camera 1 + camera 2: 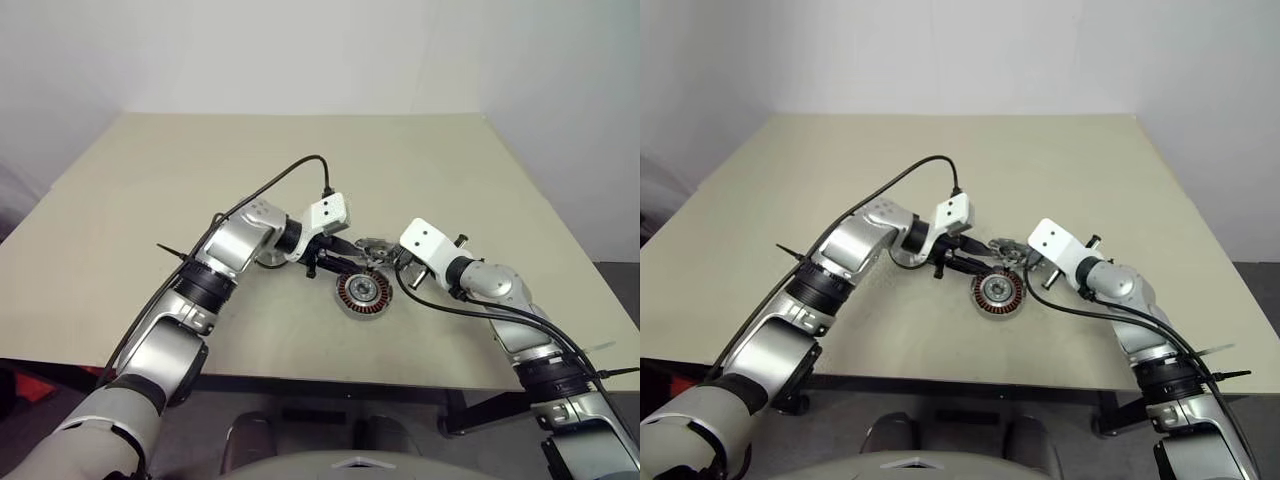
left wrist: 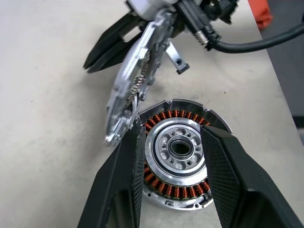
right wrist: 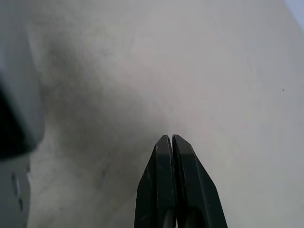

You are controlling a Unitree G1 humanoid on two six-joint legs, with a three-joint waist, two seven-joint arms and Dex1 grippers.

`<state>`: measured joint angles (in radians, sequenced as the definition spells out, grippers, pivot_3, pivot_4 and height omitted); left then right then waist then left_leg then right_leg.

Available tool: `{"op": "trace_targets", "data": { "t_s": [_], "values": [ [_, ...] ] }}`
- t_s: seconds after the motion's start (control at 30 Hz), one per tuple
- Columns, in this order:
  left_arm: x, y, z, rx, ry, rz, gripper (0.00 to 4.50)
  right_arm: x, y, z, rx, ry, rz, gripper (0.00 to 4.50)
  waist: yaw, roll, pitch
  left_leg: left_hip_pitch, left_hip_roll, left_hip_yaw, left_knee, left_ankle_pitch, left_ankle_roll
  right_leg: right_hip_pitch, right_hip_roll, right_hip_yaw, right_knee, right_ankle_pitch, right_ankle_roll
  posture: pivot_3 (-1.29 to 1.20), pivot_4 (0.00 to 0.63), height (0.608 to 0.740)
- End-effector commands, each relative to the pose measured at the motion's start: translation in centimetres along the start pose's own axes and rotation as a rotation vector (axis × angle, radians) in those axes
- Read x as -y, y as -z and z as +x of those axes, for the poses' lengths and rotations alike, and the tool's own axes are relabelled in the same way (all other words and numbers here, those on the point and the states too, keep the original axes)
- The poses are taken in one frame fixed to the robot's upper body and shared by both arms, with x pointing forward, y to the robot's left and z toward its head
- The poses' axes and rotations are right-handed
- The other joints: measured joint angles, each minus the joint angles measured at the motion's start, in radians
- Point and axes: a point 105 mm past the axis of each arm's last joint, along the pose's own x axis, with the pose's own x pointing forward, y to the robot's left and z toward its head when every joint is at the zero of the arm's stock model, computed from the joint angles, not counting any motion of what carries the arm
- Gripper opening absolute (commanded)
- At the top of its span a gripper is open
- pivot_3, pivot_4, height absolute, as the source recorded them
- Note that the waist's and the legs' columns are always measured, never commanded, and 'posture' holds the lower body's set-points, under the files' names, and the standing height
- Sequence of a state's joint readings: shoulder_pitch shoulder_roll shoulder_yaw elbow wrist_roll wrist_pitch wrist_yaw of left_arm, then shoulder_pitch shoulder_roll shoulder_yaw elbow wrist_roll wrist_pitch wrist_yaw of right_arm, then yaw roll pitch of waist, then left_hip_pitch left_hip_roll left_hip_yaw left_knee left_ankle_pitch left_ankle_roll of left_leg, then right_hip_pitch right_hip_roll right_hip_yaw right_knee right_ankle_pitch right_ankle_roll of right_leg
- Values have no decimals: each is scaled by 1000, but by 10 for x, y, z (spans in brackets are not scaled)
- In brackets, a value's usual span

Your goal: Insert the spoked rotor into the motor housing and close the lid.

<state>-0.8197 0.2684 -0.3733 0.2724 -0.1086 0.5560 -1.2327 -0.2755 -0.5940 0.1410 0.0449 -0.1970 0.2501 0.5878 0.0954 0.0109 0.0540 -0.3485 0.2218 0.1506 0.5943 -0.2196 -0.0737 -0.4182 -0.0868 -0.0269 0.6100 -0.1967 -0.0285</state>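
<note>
The motor housing [image 1: 362, 294] lies flat on the tabletop [image 1: 120, 200]. At its 12 o'clock, the thin, stiff, slippery spoked rotor [image 2: 135, 85] stands tilted beside the right end effector [image 2: 114, 45]. The left end effector [image 2: 172, 152] stands apart over the housing.

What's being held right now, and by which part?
Nothing clearly: the left gripper is open, the right gripper shut empty, the spoked rotor standing tilted beside its fingers.
</note>
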Motion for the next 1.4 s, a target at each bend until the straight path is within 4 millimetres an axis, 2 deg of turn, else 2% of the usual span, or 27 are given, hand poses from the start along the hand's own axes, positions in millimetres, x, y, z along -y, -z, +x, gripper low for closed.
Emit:
{"op": "trace_targets", "data": {
  "t_s": [0.03,0.17,0.33,0.43,0.53,0.67,0.77,0.83,0.87,1.0,1.17,1.23,1.4],
  "values": [
    [-3,-18,-8,72,-44,22,1959,21,-1,-16,-12,67,-18,0,2,0,0,0,0,0,0,0,0,0,0,0,0,0,0,0,0,740],
    [-2,-15,-13,109,-82,-29,1959,27,12,-32,-71,81,-19,0,1,0,0,-1,0,0,0,0,1,0,0,0,-2,0,0,0,0,740],
    [0,2,-22,135,-149,-112,1959,34,29,-48,-163,134,-3,0,-3,0,0,0,1,0,-1,0,0,0,1,0,-2,0,1,0,0,740],
    [-3,8,-30,156,-202,-156,1959,35,40,-66,-215,111,-13,0,1,1,0,0,0,0,-1,0,0,0,0,0,-2,0,1,0,0,740],
    [-5,11,-36,175,-240,-184,1959,22,45,-84,-229,-3,-40,0,8,1,0,-1,0,0,-1,-2,3,1,-1,0,-2,-1,2,0,0,740],
    [-6,17,-40,183,-274,-215,1959,-16,21,-110,-120,-269,13,0,4,1,0,0,0,0,-1,-3,5,2,0,0,-3,-2,4,0,0,740],
    [-7,21,-42,190,-293,-239,1959,-33,5,-120,-46,-386,43,0,-3,1,0,0,1,0,-1,-4,7,1,1,0,-3,-2,4,0,0,740],
    [-7,24,-41,184,-296,-245,1959,-39,-6,-120,3,-433,41,0,-2,1,0,1,1,0,0,-4,7,2,0,0,-3,-3,5,0,0,740],
    [-7,26,-40,180,-298,-246,1959,-38,-11,-119,23,-437,38,0,-1,1,0,1,1,0,0,-4,7,2,0,0,-3,-5,9,0,0,740],
    [-7,27,-39,182,-309,-258,1959,-32,-29,-110,90,-435,31,0,1,1,0,1,0,0,2,-3,6,3,0,0,-3,-6,11,0,0,740],
    [-6,29,-41,182,-324,-267,1959,-21,-29,-82,72,-384,4,0,0,1,0,2,0,-1,1,-2,6,4,0,0,-2,-6,10,0,0,740],
    [-7,30,-43,181,-339,-268,1959,-21,-33,-70,80,-375,6,0,0,2,0,1,0,-1,1,-1,6,4,0,0,-1,-3,6,0,0,740],
    [-12,31,-51,185,-384,-277,1959,-23,-38,-56,89,-386,11,0,1,2,0,-1,0,-1,0,-1,5,2,0,0,-2,-2,4,0,0,740]
  ]
}}
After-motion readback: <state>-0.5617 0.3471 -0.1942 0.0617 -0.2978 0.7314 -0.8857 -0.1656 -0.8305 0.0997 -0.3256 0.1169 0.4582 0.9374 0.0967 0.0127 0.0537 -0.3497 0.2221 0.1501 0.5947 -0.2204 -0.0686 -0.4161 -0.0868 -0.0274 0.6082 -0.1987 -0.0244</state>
